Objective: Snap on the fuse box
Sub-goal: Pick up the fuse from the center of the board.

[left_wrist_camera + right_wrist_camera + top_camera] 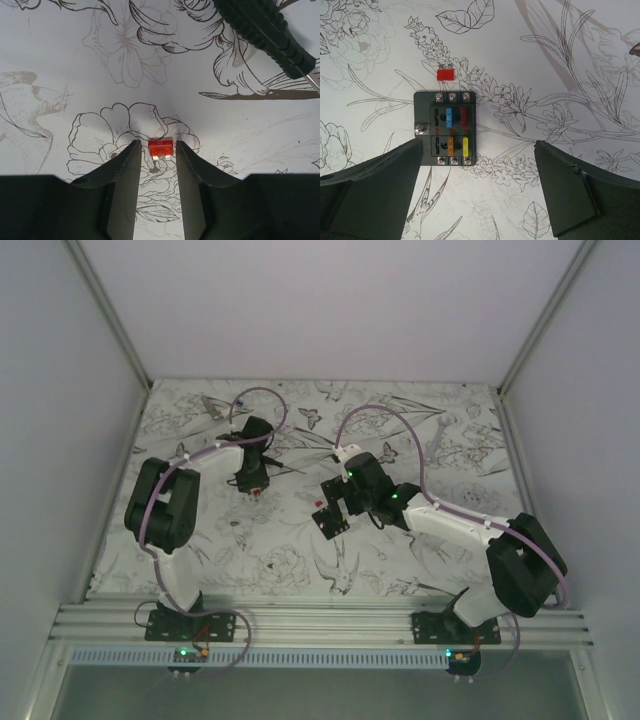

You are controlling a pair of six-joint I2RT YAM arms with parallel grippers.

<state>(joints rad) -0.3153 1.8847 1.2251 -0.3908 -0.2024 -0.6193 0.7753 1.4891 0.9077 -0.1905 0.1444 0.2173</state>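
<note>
Fuse box [445, 128]: lay flat beneath the right gripper [477, 145], whose jaws stood wide and held nothing. Judged light, rigid, slick plastic (top face crowded with slots); best gripped across opposite side walls. Left gripper [157, 145], well left of the box, was parted around a red fuse [160, 147], unclamped.

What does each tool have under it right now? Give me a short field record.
left tool: open, fingers straddling a small loose red plastic blade fuse
right tool: open wide over the black square plastic fuse box
box slots: blue fuse, red fuse, orange fuse, yellow fuse seated; left two empty
second loose red fuse: beside the box's screw-terminal edge
black ribbed screwdriver handle: beyond left tool
</note>
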